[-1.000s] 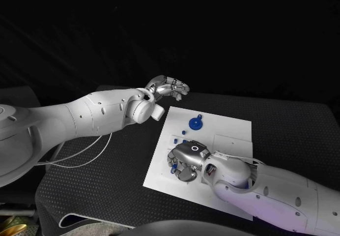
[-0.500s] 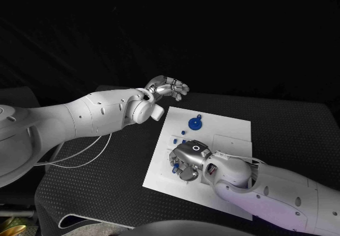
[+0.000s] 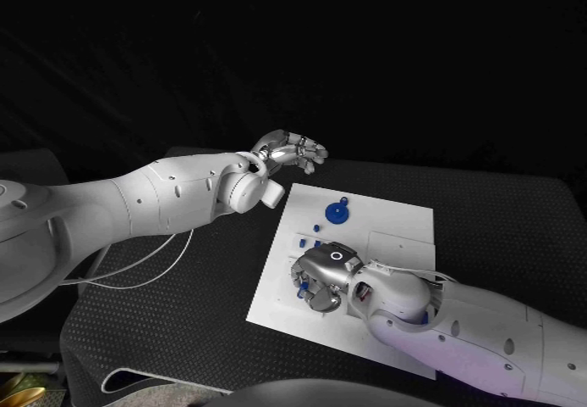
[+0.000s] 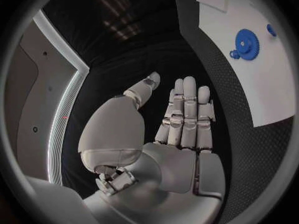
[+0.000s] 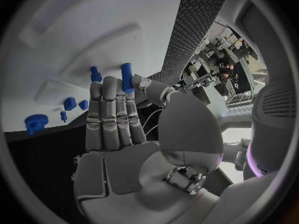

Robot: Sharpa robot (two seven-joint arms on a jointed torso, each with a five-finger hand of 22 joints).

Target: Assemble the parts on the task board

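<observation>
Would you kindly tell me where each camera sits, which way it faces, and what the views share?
Head view: from the robot's head, down at the black table and task board; both arms show.
Left wrist view: behind the left robot hand, open, off the board.
Right wrist view: behind the right robot hand, fingers and thumb pinching a blue peg over the board.
Shared: the blue gear shows in all three.

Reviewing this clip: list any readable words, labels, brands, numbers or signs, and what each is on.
None can be read.
A small ring mark sits on the back of the right hand: a sign, no letters.
White task board, blue gear-shaped part and left hand carry no visible text.
</observation>
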